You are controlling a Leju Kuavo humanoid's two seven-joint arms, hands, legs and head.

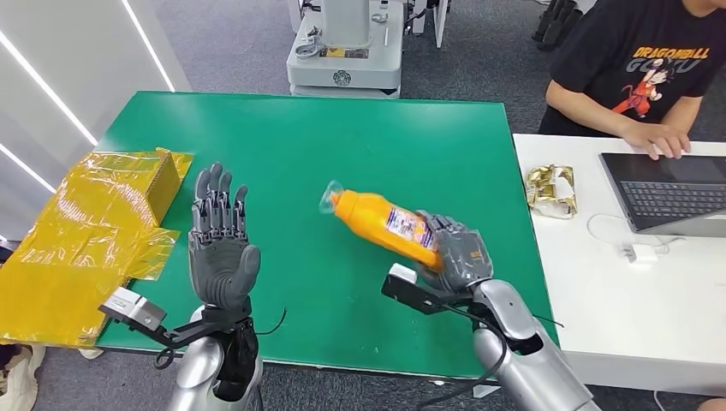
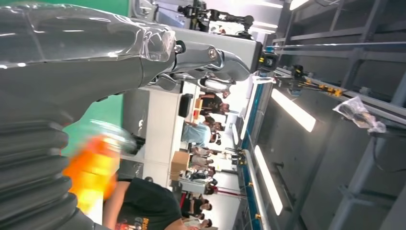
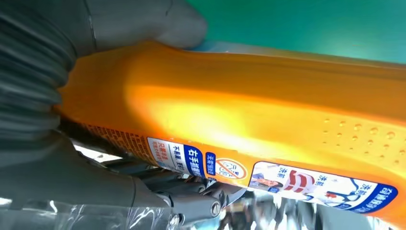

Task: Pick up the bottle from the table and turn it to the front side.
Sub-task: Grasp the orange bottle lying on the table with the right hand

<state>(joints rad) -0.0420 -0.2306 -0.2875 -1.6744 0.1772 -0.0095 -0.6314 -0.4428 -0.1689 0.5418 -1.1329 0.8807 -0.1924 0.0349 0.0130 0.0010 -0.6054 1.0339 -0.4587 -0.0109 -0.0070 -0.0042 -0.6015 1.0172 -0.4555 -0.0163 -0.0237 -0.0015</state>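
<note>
An orange bottle point(image 1: 385, 224) with a clear cap and a printed label is lifted above the green table point(image 1: 342, 137), tilted with its cap toward the far left. My right hand point(image 1: 454, 254) grips its lower end. In the right wrist view the orange bottle point(image 3: 249, 110) lies across my right hand point(image 3: 57, 120), thumb on one side, fingers under the label. My left hand point(image 1: 221, 244) is raised over the table's near left part, palm toward me and fingers extended upward, holding nothing. In the left wrist view my left hand point(image 2: 72, 72) sits close up, with the bottle point(image 2: 93, 170) a blurred orange shape beyond it.
A yellow box in crinkled yellow film point(image 1: 94, 231) lies at the table's left edge, close to my left hand. A person point(image 1: 638, 73) works at a laptop point(image 1: 672, 193) on the white table point(image 1: 599, 300) to the right. A gold wrapper point(image 1: 552, 188) lies there. A machine base point(image 1: 344, 56) stands beyond the table.
</note>
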